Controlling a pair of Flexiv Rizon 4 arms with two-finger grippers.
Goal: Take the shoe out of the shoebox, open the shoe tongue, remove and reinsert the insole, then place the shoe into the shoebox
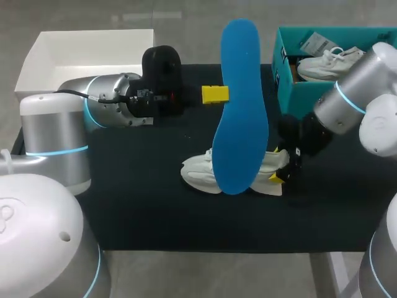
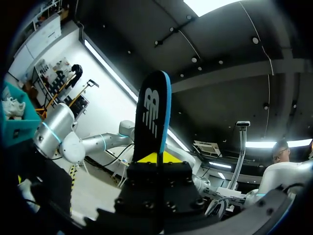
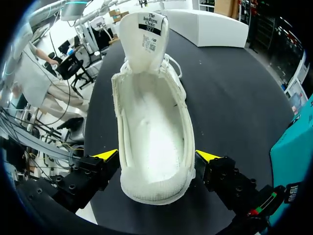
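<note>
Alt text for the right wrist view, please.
A white shoe, tongue folded up and inside bare, lies on the black table with its heel gripped between the right pincer's yellow tips. A teal shoebox stands beside it.

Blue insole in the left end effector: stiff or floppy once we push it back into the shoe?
Probably semi-stiff: pinched at one edge by the left end effector, the insole stands without visible droop. Likely light: it looks thin edge-on in the left wrist view. It may buckle if pushed against the narrow opening of the shoe.
</note>
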